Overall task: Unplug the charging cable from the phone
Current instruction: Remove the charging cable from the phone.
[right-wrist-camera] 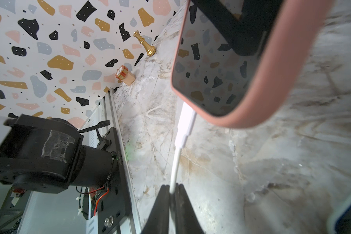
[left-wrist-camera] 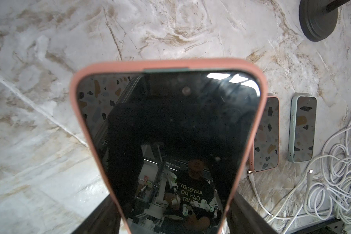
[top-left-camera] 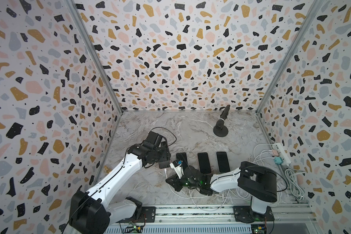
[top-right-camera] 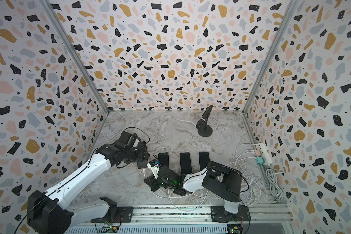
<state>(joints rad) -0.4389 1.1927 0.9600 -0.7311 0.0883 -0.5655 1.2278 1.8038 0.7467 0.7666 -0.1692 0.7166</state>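
Pink-cased phone [right-wrist-camera: 221, 66] is up off the worktop [right-wrist-camera: 211, 172], clasped in the left gripper [top-left-camera: 163, 160]. Right gripper [right-wrist-camera: 172, 188] is closing on the white charging cable [right-wrist-camera: 175, 162] just below its plug [right-wrist-camera: 185, 123], which sits seated in the phone: that grip and the pull are left.

The left gripper [top-left-camera: 163, 157] holds a phone [top-left-camera: 164, 164] trailing a white cable [top-left-camera: 165, 171].

— What carries everything?
— A marble-patterned tabletop [top-left-camera: 190, 129].
— And lying on it?
— Three phones [top-left-camera: 204, 163], flat and side by side, in the near middle. A microphone stand [top-left-camera: 220, 132] sits far right. A white power strip [top-left-camera: 282, 153] lies along the right edge, and white cables [top-left-camera: 292, 182] tangle beside it and trail across the near side.
— On the left?
— A gold chess piece [right-wrist-camera: 144, 43] and a wooden block [right-wrist-camera: 127, 78], by the wall.
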